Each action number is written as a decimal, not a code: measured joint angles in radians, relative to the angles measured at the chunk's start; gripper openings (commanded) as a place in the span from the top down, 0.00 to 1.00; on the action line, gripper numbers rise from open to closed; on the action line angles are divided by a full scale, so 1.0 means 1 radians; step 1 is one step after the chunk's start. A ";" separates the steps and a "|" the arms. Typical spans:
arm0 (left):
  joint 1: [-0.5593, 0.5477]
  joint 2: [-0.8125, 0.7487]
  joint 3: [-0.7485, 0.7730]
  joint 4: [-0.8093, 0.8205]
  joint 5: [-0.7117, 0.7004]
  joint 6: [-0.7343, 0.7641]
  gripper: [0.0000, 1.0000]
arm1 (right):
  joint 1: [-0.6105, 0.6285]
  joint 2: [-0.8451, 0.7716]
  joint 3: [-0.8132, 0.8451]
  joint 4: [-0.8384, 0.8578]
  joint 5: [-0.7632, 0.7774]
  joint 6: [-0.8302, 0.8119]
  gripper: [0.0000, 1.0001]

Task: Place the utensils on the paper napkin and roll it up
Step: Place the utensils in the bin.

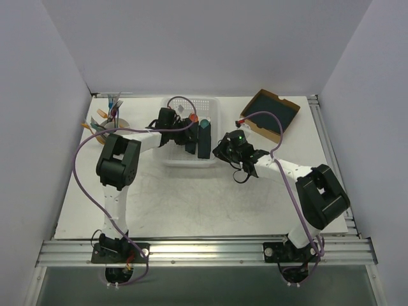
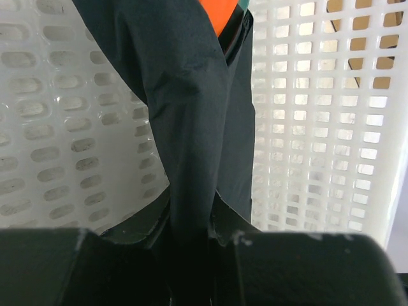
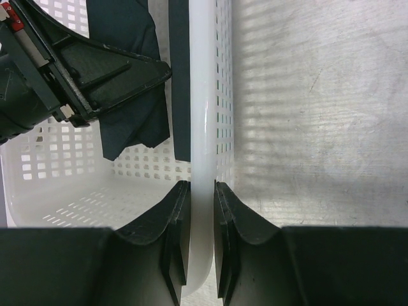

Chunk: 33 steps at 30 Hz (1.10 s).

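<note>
My left gripper (image 2: 191,233) clenched the rolled near-black paper napkin (image 2: 185,127), orange plastic utensil tip (image 2: 220,13) showing, inside the white perforated plastic basket (image 3: 203,115); my right gripper (image 3: 203,197) pinched that basket's right wall.
</note>
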 measured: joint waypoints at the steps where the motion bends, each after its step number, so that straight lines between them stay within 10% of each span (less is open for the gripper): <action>1: -0.001 0.004 0.004 -0.006 -0.002 0.000 0.98 | 0.000 0.000 0.000 0.000 0.000 0.000 0.86; 33: -0.001 0.058 0.070 -0.067 0.020 -0.090 0.87 | -0.008 0.000 -0.016 0.027 -0.011 0.014 0.86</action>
